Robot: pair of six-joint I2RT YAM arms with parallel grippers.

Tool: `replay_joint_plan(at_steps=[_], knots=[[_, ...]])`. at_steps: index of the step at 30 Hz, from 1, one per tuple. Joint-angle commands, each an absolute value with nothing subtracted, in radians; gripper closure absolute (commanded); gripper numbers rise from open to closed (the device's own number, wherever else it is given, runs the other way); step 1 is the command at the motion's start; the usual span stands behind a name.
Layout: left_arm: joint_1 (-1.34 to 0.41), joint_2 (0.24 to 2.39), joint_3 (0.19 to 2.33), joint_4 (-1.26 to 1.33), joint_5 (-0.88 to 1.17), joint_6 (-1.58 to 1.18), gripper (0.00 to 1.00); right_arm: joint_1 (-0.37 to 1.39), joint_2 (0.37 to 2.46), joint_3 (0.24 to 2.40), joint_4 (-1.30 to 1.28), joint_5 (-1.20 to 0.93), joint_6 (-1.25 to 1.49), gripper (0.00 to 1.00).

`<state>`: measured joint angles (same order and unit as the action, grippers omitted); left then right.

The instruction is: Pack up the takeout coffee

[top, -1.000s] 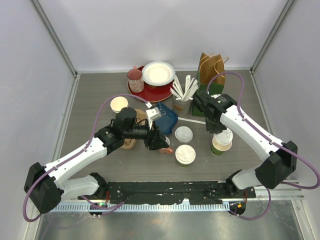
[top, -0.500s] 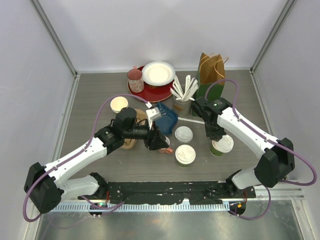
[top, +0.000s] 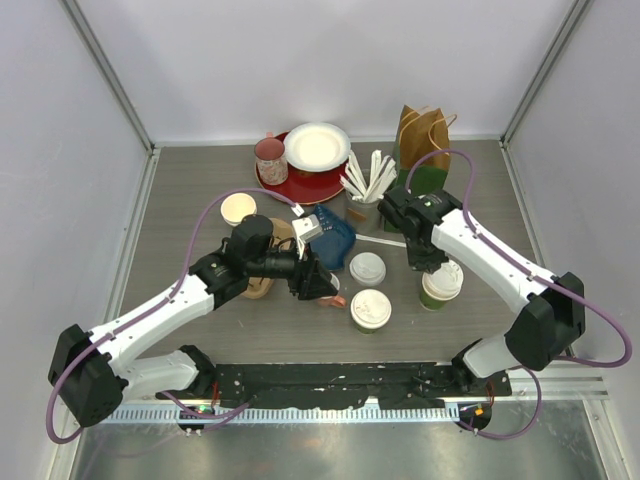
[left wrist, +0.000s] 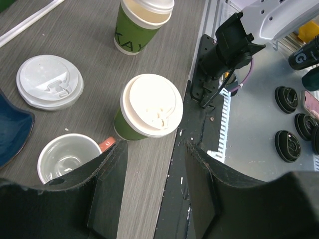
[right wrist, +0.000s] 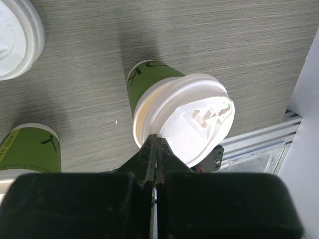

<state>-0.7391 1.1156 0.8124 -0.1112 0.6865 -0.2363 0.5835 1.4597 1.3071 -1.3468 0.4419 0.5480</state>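
- R gripper (right wrist: 153,143): the two fingers are pressed tight together, no gap. The tip sits at the near edge of a round white plastic sip lid (right wrist: 192,117). Can't tell if it nips the rim.
- That lid sits crooked on a small green paper cup (right wrist: 149,79). The cup stands on the grey wood-look table (right wrist: 199,40), near the front edge on the R side.
- L gripper (left wrist: 154,172): fingers about half open, nothing between them. It hangs over the middle of the table.
- Just past the L fingers stands a second small green paper cup (left wrist: 124,124) w/ its white lid pushed on flat.
- Beside that cup, touching or almost, is a white ceramic mug (left wrist: 70,157) w/ a pink handle.
- A loose round white lid (left wrist: 50,81) lies flat on the table, a bit past the mug.
- A dark blue thing (top: 335,240) lies by the L arm's wrist.
- Further back on the L: a small open cup w/ a cream inside (top: 238,208).
- At the back on the R: a brown paper bag (top: 420,135), upright.
- Back middle: a red plate (top: 300,185) w/ a white plate and a pink cup on it.
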Motion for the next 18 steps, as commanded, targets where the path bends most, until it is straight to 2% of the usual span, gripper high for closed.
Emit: replay_joint_plan(at_steps=[1,18], knots=[[-0.733,1.114,0.824,-0.097,0.709,-0.218,0.47,0.617,1.462,1.329,-1.47,0.469,0.575,0.99],[-0.726,1.112,0.824,-0.103,0.709,-0.216,0.47,0.624,1.516,1.299,-1.456,0.514,0.557,0.99]])
